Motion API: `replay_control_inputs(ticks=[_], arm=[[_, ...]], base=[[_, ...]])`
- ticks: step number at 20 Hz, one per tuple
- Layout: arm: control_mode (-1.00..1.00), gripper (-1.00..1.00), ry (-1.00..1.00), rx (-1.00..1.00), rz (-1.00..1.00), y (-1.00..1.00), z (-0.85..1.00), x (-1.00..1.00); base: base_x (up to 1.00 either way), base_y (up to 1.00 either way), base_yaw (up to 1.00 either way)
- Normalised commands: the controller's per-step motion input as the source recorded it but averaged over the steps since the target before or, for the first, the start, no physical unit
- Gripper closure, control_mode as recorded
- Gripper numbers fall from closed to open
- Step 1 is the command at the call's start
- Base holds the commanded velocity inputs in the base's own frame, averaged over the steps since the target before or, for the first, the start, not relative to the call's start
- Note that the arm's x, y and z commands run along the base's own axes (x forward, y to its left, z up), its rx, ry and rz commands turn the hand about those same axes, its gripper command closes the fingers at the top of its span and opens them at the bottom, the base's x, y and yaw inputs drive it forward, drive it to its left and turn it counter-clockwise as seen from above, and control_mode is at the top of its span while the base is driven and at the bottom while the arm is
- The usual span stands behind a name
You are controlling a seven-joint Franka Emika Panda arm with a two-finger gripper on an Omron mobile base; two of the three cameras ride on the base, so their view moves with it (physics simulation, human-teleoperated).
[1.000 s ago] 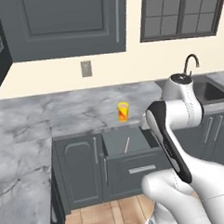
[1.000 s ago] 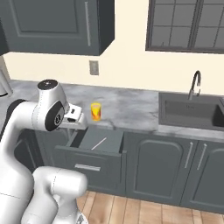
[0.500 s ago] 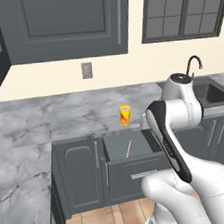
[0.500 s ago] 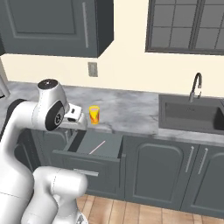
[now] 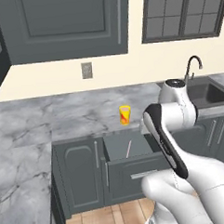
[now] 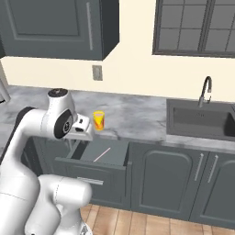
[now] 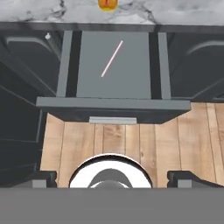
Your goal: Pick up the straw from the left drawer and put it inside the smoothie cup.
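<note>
Progress: I judge this an early stage. The left drawer (image 7: 113,65) stands pulled out, so the straw is reachable, but the pick is not yet made and the placing is all still ahead.
Straw: the straw (image 7: 112,58) lies loose on the drawer's flat grey floor, set at a slant, touching nothing else that I can see. From the right base camera it (image 6: 102,154) shows as a thin pale line near the middle of the floor.
Cup: the smoothie cup (image 5: 125,115) stands upright on the marble tabletop (image 5: 49,119) just behind the drawer, with nothing sticking out of it.
End effector: the end effector (image 7: 112,177) is spread wide and holds nothing; its two dark tips sit far apart at the bottom of the hand camera.
Straw relative to end effector: the hand looks down from above the drawer front, well apart from the straw, which lies ahead of the tips and roughly centred between them.
Left to do: I reckon on descending, grasping the straw, lifting, and dropping it into the cup.
</note>
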Motion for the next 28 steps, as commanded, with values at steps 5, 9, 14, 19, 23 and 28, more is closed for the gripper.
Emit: replay_control_inputs(ticks=[5,9,14,19,23,28], arm=[[-1.0,-1.0,0.21,0.0,0.0,-0.02,-0.57,0.44],[-1.0,-1.0,0.19,0.0,0.0,0.0,-0.57,0.4],[-1.0,-1.0,0.14,0.0,0.0,0.0,-0.47,0.32],[-1.0,-1.0,0.06,0.0,0.0,0.0,-0.39,0.37],[-1.0,-1.0,0.0,0.0,0.0,0.0,-0.34,0.29],[-1.0,-1.0,0.0,0.01,0.0,0.0,-0.33,0.24]], base=[[0.0,0.0,0.0],[0.0,0.0,0.0],[0.0,0.0,0.0],[0.0,0.0,0.0],[0.0,0.0,0.0],[0.0,0.0,0.0]])
